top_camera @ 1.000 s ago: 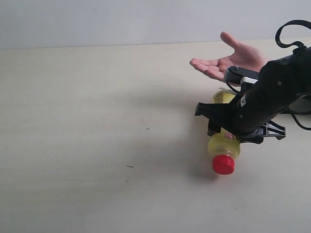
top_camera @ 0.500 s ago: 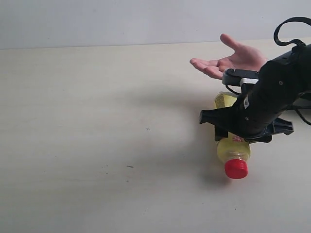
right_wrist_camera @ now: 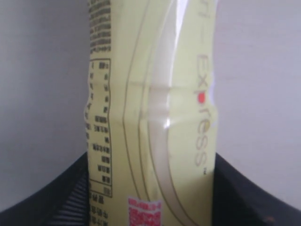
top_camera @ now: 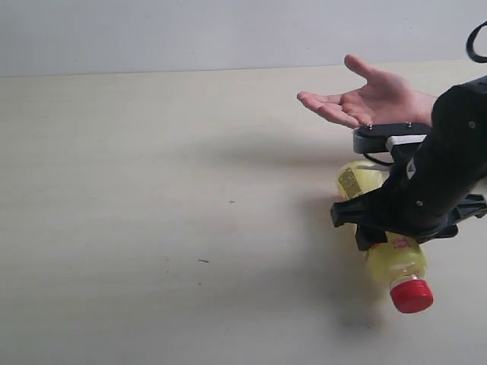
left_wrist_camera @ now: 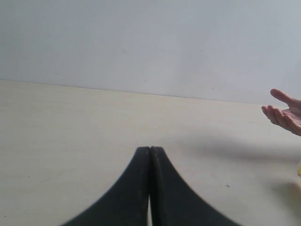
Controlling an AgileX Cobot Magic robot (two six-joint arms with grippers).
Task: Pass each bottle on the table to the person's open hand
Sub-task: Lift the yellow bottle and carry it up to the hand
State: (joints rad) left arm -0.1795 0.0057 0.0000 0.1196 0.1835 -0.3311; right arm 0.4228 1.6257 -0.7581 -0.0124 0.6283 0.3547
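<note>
My right gripper (top_camera: 374, 226) is shut on the yellow bottle (top_camera: 397, 262), holding it crosswise above the table (top_camera: 152, 190) at the right. Its red cap (top_camera: 412, 296) points toward the near edge and slightly down. In the right wrist view the bottle's yellow label (right_wrist_camera: 155, 117) fills the gap between the black fingers (right_wrist_camera: 70, 195). The person's open hand (top_camera: 365, 99) waits palm up just beyond the gripper, also seen in the left wrist view (left_wrist_camera: 284, 115). My left gripper (left_wrist_camera: 150, 151) is shut on nothing, over bare table. The other bottles are out of view.
A pale wall (top_camera: 228, 34) rises behind the table's far edge. The right arm's black cable (top_camera: 475, 42) loops at the upper right. The bottle's shadow (top_camera: 335, 251) lies on the tabletop under it.
My right gripper has carried the yellow bottle to the right, the cap swinging toward the lower right of the exterior view. The hand has stayed in place.
</note>
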